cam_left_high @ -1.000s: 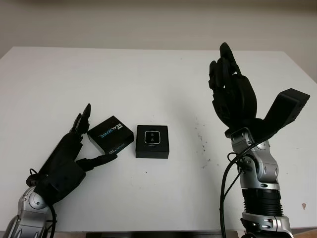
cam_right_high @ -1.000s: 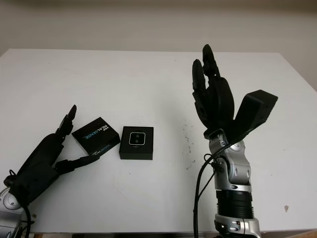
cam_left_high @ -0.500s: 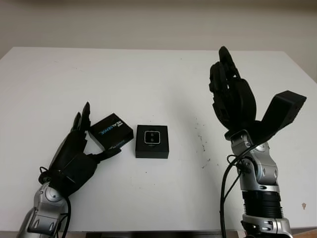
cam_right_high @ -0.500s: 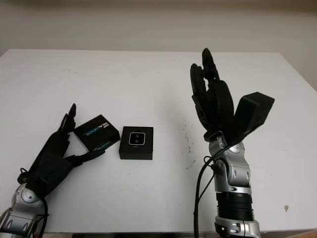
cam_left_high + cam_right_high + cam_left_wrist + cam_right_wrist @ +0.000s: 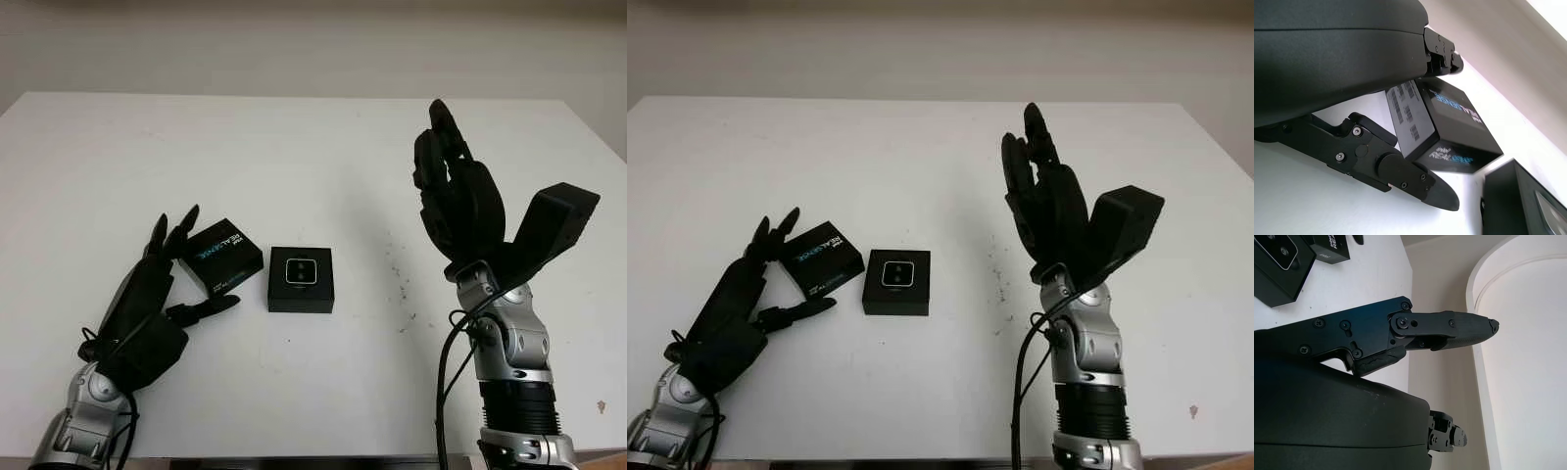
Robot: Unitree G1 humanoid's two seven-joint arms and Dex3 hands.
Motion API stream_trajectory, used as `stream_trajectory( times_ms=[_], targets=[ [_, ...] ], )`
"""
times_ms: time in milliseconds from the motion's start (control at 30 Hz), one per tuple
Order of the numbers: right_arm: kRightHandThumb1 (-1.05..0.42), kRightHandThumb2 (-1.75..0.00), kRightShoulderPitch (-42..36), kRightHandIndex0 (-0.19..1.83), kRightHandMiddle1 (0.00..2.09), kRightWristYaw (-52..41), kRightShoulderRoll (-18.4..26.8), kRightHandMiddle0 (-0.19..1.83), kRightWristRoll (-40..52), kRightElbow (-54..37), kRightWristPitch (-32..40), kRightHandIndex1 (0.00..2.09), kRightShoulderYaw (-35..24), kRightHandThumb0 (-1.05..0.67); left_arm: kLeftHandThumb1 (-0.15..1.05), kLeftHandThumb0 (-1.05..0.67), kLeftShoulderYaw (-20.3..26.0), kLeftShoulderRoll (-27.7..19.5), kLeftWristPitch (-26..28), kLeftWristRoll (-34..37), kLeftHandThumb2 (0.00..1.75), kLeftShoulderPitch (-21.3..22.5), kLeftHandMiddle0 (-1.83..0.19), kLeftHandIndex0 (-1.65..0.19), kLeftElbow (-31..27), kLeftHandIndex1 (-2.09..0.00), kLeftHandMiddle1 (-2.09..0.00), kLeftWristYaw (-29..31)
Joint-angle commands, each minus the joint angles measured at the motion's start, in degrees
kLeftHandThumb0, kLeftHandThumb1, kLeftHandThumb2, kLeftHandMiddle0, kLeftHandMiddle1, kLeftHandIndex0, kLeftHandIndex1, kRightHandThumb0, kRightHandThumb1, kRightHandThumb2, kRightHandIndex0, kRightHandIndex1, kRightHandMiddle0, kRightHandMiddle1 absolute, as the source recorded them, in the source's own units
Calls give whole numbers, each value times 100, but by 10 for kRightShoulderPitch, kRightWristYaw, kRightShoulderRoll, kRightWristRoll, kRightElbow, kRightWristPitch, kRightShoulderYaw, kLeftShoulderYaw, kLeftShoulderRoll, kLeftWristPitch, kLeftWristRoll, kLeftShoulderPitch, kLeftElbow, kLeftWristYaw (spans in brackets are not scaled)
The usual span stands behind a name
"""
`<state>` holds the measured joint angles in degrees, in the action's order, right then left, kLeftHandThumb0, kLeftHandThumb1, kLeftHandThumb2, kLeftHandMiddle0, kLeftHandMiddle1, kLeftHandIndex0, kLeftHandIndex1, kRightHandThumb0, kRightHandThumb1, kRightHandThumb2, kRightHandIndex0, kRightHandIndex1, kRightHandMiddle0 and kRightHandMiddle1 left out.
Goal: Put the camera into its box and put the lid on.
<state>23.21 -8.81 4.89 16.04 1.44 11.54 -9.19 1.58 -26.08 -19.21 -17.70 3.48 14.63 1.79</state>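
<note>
The black lid (image 5: 221, 257) with blue-white lettering sits tilted at the left of the white table (image 5: 323, 147). My left hand (image 5: 208, 260) is still mostly open around it, fingers on its far upper edge and thumb (image 5: 1400, 171) under its near side. Just right of it lies the open black box (image 5: 301, 279) with the silver-faced camera (image 5: 300, 271) inside. My right hand (image 5: 480, 191) is open and held upright above the table's right half, well away from the box.
Small dark specks (image 5: 400, 279) mark the table between the box and my right arm. The table's far edge meets a pale wall (image 5: 313, 39). Bare tabletop stretches behind and in front of the box.
My left hand has only begun to close around the lid, its fingers now on the far edge, and the lid has shifted slightly away and tilted. The right hand stays raised with hardly any movement.
</note>
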Motion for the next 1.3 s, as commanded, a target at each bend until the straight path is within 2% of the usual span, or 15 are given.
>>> stream_trajectory(
  times_ms=[0,333,500,700,733,800,867,967,1067,1267],
  targets=[
    [-105,-36,4,-16,8,5,7,-3,-4,-9,7,5,1,-72,80,-52,-1,-9,-7,8,5,-8,-22,-27,-3,-14,-10,14],
    [-105,-37,2,-17,7,4,10,-5,-6,-10,6,5,-1,-68,81,-45,-4,-4,-54,27,6,-9,-35,-41,14,-18,-14,26],
    [-105,-36,-3,-16,7,7,8,-4,-6,-15,6,6,-2,-68,84,-36,-6,17,-64,26,6,2,-43,-46,39,-19,-17,3],
    [-105,-35,-9,-15,6,11,10,-4,-12,-28,14,6,0,-68,88,-27,-11,35,-108,21,7,27,-52,-52,90,-24,-22,-31],
    [-105,-35,-10,-15,6,12,10,-5,-13,-30,16,6,1,-68,89,-26,-12,37,-113,19,6,31,-52,-52,96,-26,-27,-35],
    [-105,-35,-11,-15,6,11,11,-5,-14,-32,19,6,1,-69,92,-20,-15,42,-116,18,6,39,-43,-45,107,-50,-62,-40],
    [-105,-35,-11,-14,6,14,9,-5,-15,-34,21,6,1,-69,95,-17,-18,45,-116,18,6,46,-39,-37,113,-81,-85,-42],
    [-105,-37,-12,-13,6,17,7,-4,-15,-36,23,7,0,-68,97,-14,-21,47,-112,13,6,53,-38,-34,117,-108,-109,-46],
    [-105,-38,-13,-13,6,17,9,-4,-17,-35,22,6,1,-68,98,-11,-25,41,-110,6,5,57,-39,-35,118,-118,-118,-44],
    [-105,-39,-14,-12,7,19,8,-3,-18,-34,25,6,-1,-67,95,-10,-25,20,-108,6,4,54,-39,-39,109,-123,-121,-16]
  ],
)
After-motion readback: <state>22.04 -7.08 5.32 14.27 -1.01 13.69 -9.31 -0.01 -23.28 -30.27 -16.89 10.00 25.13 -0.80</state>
